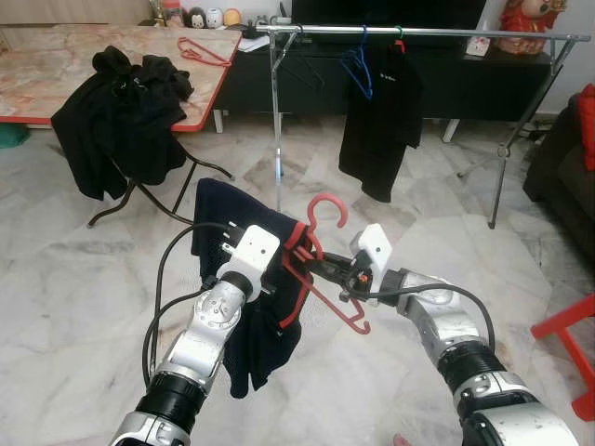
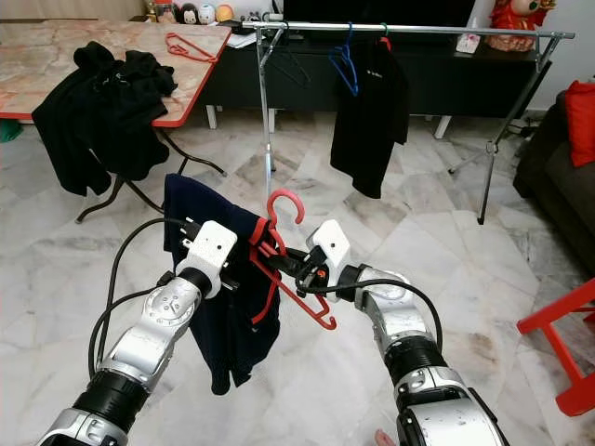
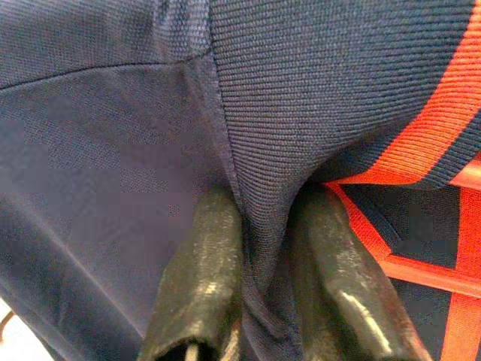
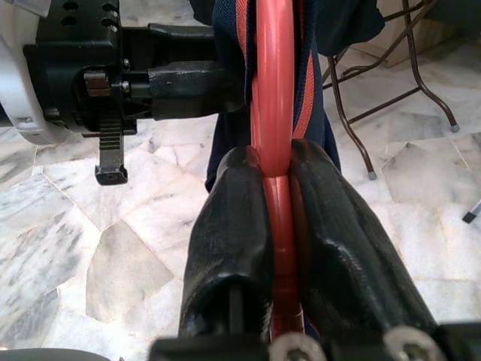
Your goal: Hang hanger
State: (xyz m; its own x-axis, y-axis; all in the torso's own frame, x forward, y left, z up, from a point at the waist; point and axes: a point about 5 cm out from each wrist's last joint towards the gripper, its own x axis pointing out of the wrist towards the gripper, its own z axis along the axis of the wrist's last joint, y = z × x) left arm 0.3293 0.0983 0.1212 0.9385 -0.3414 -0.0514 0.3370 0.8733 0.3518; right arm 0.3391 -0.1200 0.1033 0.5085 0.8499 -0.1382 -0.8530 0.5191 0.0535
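Red plastic marks the hanger (image 1: 321,251), which is held out in front of the robot between both arms, its hook curling upward and a navy garment (image 1: 251,307) draped from it. In the left eye view the right gripper (image 1: 327,267) is seen reaching in from the right and meeting the hanger near its neck, while the left gripper (image 1: 279,269) is pressed into the cloth from the other side. The clothes rail (image 1: 418,34) stands well ahead across the marble floor (image 1: 93,279), with a black shirt (image 1: 376,121) and a blue hanger (image 1: 358,65) already on it (so room must be found beside them).

In the right eye view the same arrangement is shown; the hook (image 2: 284,209) is seen well short of the rail, so an approach would be needed before any hanging. The step would be done well if the hook were kept upright and lifted above the bar, then lowered over it, with the garment kept from slipping.

In the left wrist view the two black fingers (image 3: 199,278) are closed narrowly on a fold of the navy fabric.

In the right wrist view the fingers (image 4: 233,218) are clamped on the red bar of the hanger, which passes straight between them and runs on beyond the tips.
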